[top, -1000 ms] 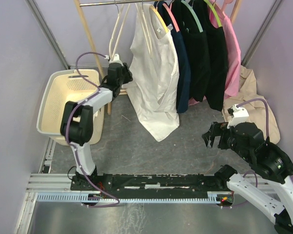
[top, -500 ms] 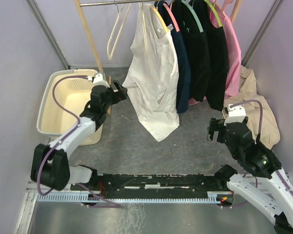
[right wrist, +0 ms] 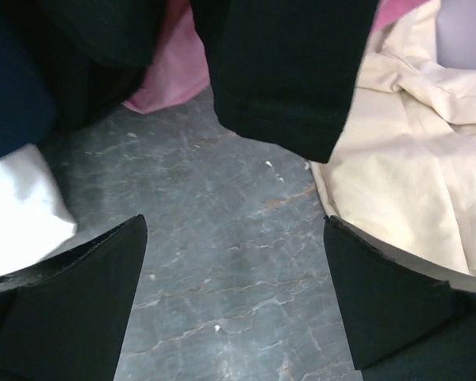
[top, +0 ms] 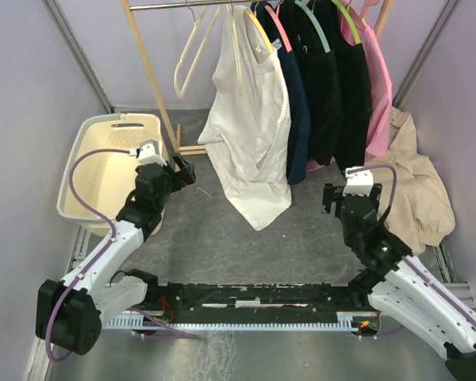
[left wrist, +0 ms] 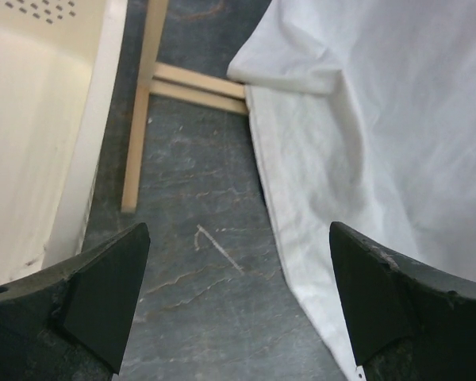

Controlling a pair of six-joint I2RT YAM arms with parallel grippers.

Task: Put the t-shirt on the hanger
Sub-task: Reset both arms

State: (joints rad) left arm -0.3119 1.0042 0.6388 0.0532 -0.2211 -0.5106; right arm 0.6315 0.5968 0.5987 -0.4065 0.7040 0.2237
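- A cream laundry basket (top: 91, 171) stands at the far left on the grey floor (top: 222, 238).
- The left gripper (left wrist: 238, 238) hangs just right of the basket, near the foot of the wooden rack post (top: 151, 71). Its fingers are spread wide, with only floor between them.
- A cream-white hanger (top: 192, 55) hangs on the rail (top: 166, 5).
- The t-shirt (top: 250, 127) hangs from the rail on the yellow hanger (top: 259, 30), whose arm shows at one shoulder. The cloth falls in loose folds to a low point near the floor. In the left wrist view its edge lies close to the right-hand finger, not touching it.
- Next along the rail hang a navy shirt (top: 299, 119), black garments (top: 333, 95) and a pink garment (top: 377, 95).
- The right gripper (right wrist: 234, 226) sits low in front of the black garments, fingers wide apart and holding nothing.
- A beige garment (top: 416, 186) lies heaped on the floor at the far right, beside that gripper.
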